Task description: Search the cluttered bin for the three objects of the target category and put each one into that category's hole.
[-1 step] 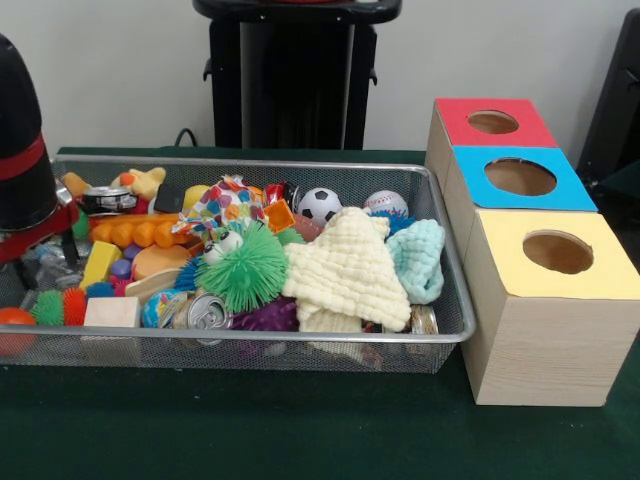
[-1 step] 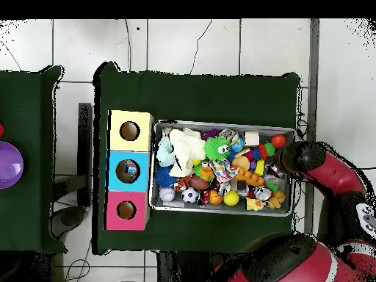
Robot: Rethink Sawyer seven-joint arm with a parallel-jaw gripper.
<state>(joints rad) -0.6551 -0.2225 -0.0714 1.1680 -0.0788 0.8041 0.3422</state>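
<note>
The claw is hidden under the arm (image 1: 25, 150) at the bin's (image 1: 440, 250) end, so its grip cannot be told. Toys lie heaped inside; the holes (image 1: 520, 176) stand beside. Reaching in blind could snag the cloth (image 1: 345, 270) or spill neighbours.

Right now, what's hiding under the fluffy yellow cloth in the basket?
Under the pale yellow knitted cloth, a purple spiky ball peeks out at its left edge and a tin can at its right. Anything beneath its middle is covered.
</note>
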